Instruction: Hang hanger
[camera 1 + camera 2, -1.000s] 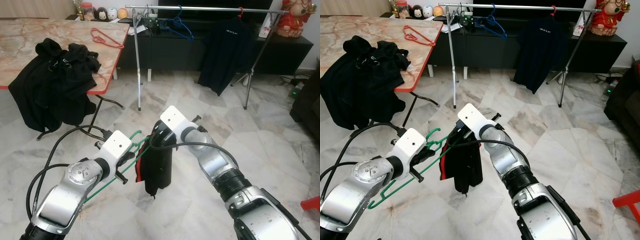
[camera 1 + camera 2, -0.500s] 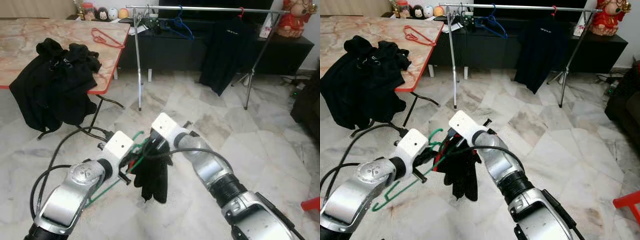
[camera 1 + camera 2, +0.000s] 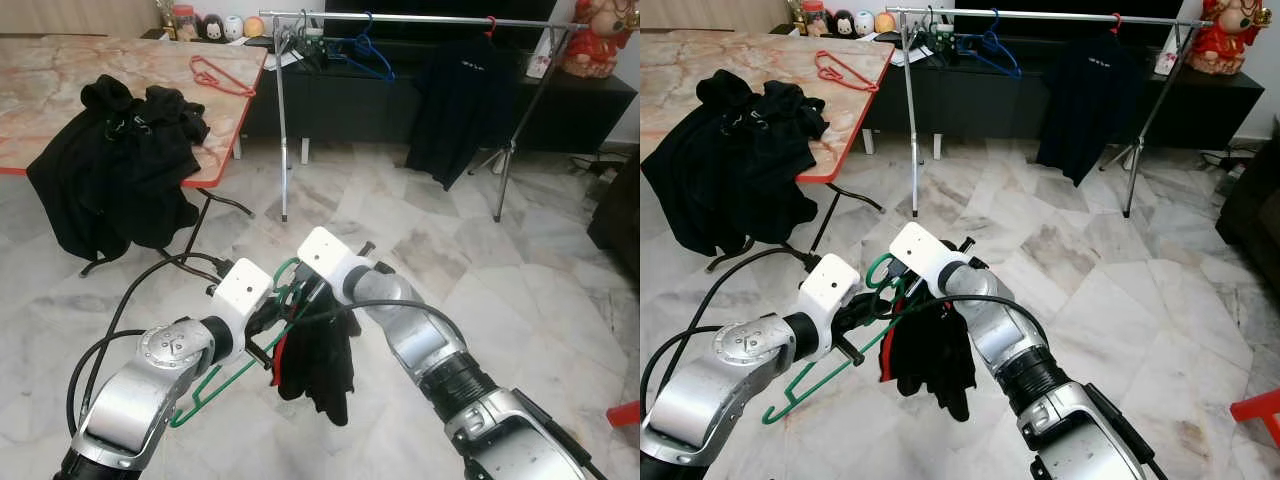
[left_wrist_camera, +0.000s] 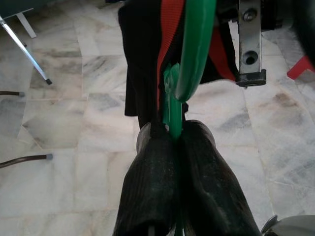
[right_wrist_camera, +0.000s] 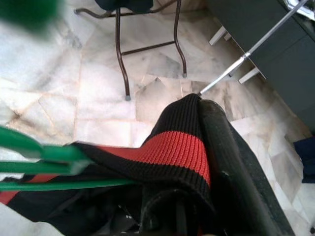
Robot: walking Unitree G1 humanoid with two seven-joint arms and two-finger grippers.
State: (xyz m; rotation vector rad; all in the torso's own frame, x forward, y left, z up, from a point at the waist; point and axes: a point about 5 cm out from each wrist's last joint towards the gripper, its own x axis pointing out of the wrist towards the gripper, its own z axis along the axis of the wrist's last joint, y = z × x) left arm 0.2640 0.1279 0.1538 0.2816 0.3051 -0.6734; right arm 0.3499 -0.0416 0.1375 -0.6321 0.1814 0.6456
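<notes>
Open marble floor (image 3: 520, 300) stretches between the robot and the clothes rail (image 3: 420, 18), which stands well ahead against a dark cabinet. On the rail hang a blue hanger (image 3: 365, 50) and a black shirt (image 3: 462, 100), with bare bar between them. To the robot's left a folding table (image 3: 60, 90) carries a heap of black clothes (image 3: 120, 160) that spills over its red edge, and a red hanger (image 3: 218, 76) lies farther back on the top; the table's dark legs reach onto the floor near the rail's left post. Close in front of the robot, both arms meet over the floor. The left gripper (image 4: 172, 142) is clamped tight on the green hanger (image 3: 835, 360) just below its hook, the hanger's lower bar slanting down toward the robot's left. The right gripper (image 3: 912, 296) pinches the black-and-red collar of a black garment (image 3: 318, 365), which droops from the hanger between the two arms, clear of the floor.
</notes>
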